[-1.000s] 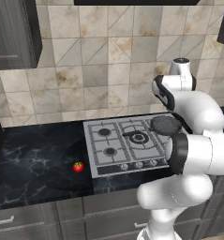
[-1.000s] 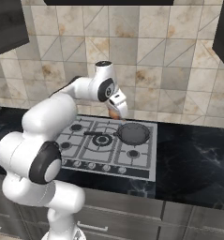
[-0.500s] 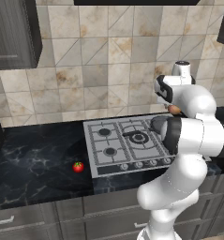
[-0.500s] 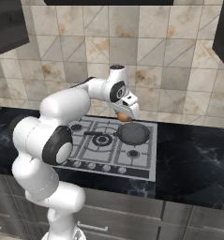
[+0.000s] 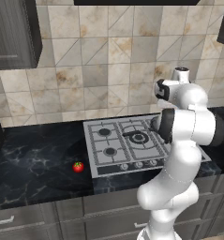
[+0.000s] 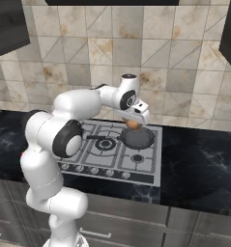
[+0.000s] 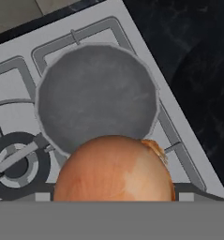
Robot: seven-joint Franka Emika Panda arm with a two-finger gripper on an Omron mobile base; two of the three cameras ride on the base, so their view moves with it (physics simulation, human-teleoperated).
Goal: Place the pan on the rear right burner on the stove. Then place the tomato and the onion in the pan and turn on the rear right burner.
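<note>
On the silver-grey stove, the dark grey pan sits at the rear right corner, over the rear right burner, which is hidden under it; its thin black handle points left toward the large central burner. In the hand view the pan is a wide, round, empty dish, and the onion is large and close in front of the camera, between the place of the 2 finger tips, so it covers the lower part of the pan rim. In the right base view the gripper hangs just above the left rear edge of the pan, and the brownish-orange onion is visible directly under it, above the pan and apart from its floor. The jaws stand wide and are closed on the onion, 1 at each side as far as I can tell. In the left base view the white arm covers the right part of the stove, and the tomato lies on the black marble counter, to the left of the front left corner of the cooktop and well apart from the pan. A row of small knobs runs along the front edge of the stove.
</note>
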